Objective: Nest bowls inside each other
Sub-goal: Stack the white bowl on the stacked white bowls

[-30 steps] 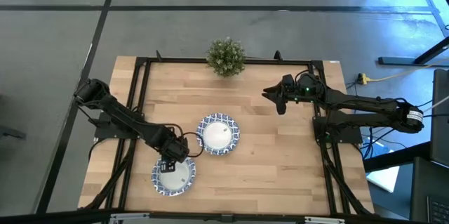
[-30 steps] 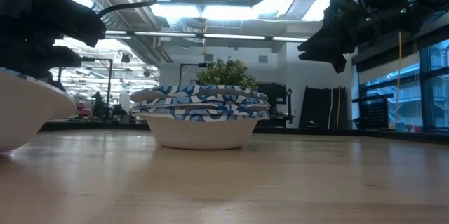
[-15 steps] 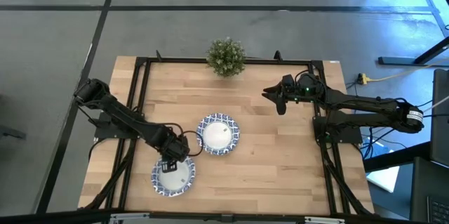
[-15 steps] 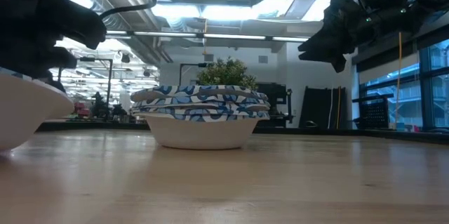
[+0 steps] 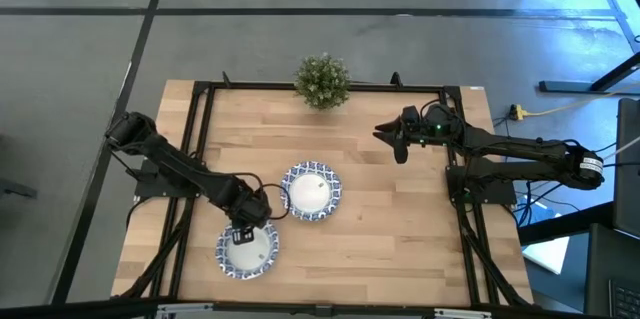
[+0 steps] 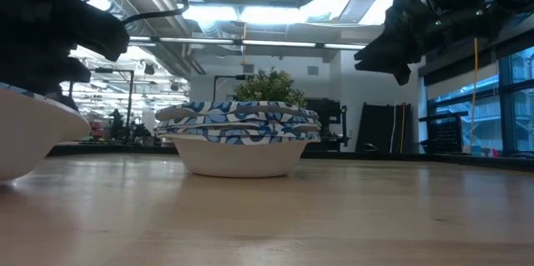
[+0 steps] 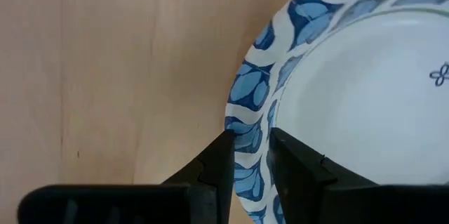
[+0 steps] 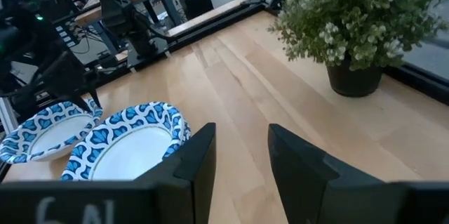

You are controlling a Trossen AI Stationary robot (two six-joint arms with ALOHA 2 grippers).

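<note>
**Bowl rim pinched, almost nothing moved in the last second**

Grip is the whole story here. The left arm's jaws (image 7: 247, 155) are clenched on the rim of the lone small round white bowl with the blue-and-white patterned band (image 5: 248, 251), one dark finger (image 7: 214, 164) outside the rim and the other inside. That bowl sits near the front-left of the pale wooden counter (image 5: 400, 229), just beside the stack of matching blue-rimmed bowls (image 5: 311, 191) at the middle.

Compared with a second ago, the high view shows the left wrist holding still over the bowl, and in the low view the bowl's edge (image 6: 33, 128) stayed where it was. The stack (image 6: 239, 137) has not budged. I'd read that as the grasp settling and the lift not yet begun, so the last loose bowl in sight has yet to join the pile.

The right arm's jaws (image 5: 398, 145) hang parted above the far right of the counter, exactly where they were, near the small green potted plant (image 5: 322, 81). The carry looks short; the thin rim could slip.
</note>
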